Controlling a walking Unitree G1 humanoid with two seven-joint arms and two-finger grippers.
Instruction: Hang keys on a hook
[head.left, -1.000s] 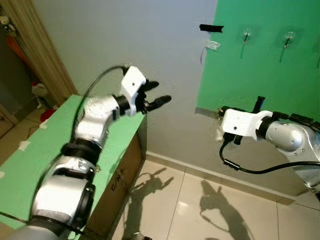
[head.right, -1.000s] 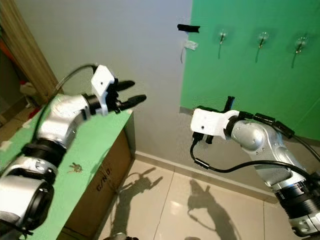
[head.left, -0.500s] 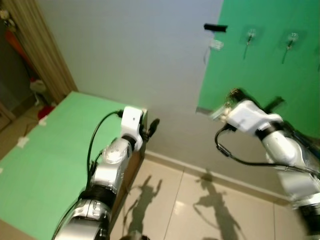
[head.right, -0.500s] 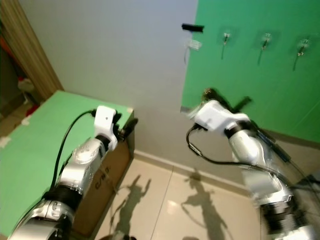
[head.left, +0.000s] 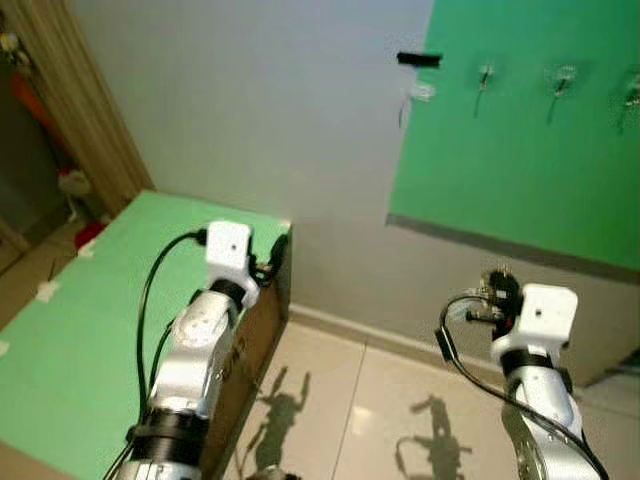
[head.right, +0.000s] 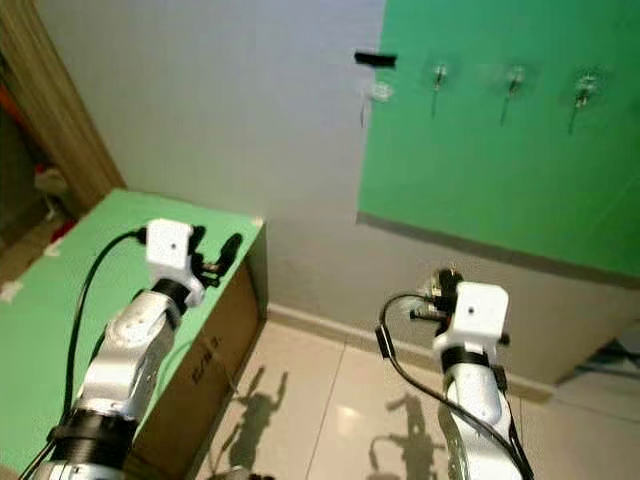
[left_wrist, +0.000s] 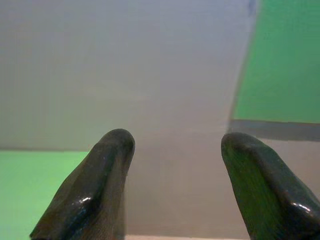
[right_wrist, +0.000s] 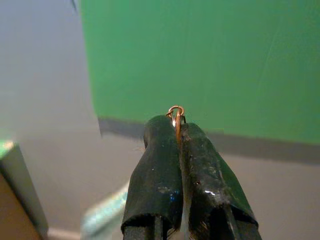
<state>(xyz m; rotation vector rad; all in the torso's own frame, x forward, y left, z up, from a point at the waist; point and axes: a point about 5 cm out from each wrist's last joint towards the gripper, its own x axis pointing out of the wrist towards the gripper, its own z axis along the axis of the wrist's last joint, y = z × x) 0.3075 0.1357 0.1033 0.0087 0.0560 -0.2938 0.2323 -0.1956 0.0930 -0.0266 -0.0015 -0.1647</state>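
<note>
Right end effector (right_wrist: 176, 131) pinches the small brass key ring (right_wrist: 175, 111); raise it squarely toward a clear wall hook (head.left: 484, 76). Left end effector (left_wrist: 172, 165) gapes, idle.

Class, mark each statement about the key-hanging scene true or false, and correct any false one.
1. The right gripper is shut on a key ring. True.
2. The left gripper is shut. False: its fingers are spread apart and hold nothing.
3. The hooks are fixed on the green panel. True.
4. The key ring already hangs from a hook. False: it is pinched in the right gripper, well below the hooks.
5. A strip of black tape sits beside the panel's top corner. True.
</note>
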